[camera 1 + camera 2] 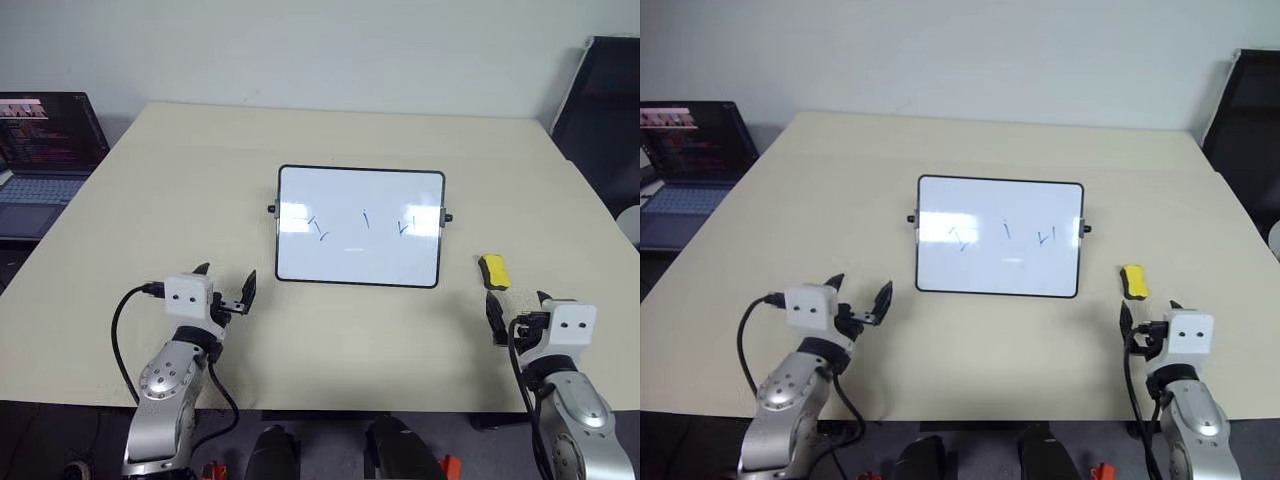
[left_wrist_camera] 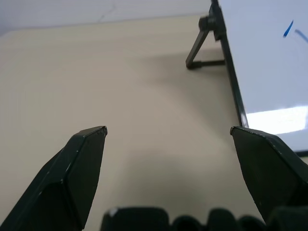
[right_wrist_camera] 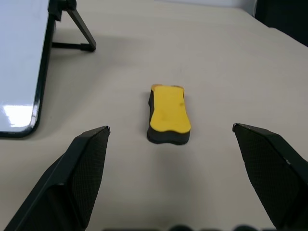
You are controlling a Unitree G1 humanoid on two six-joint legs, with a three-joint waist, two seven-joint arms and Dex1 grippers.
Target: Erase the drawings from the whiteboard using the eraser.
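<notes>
Nearest the head camera, two robot arms reach forward over a beige table [image 1: 330, 135], both with empty, spread fingers. At about 7 o'clock, the left gripper [image 1: 228, 290] hangs released, pointing past the whiteboard's left edge. At about 5 o'clock, the right gripper [image 1: 513, 310] is also wide apart and holds nothing; it faces the eraser [image 1: 494, 271] squarely, which suggests it is lined up for a pick that has not yet begun.

Just ahead of the right gripper, the eraser lies flat on the table, yellow side up, dark pad down. Its long axis runs away from the robot, roughly 6 to 12 o'clock, so the spread fingers straddle its narrow width. It sits just off the whiteboard's [image 1: 360, 262] lower right corner, not touching it.

At the table's centre the whiteboard stands propped on small side legs, tilted back, its long side running 9 to 3 o'clock. Across its middle the drawings [image 1: 365, 222] form a row, unerased. At 10 o'clock, off the table, sits an open laptop [image 1: 40, 150].
</notes>
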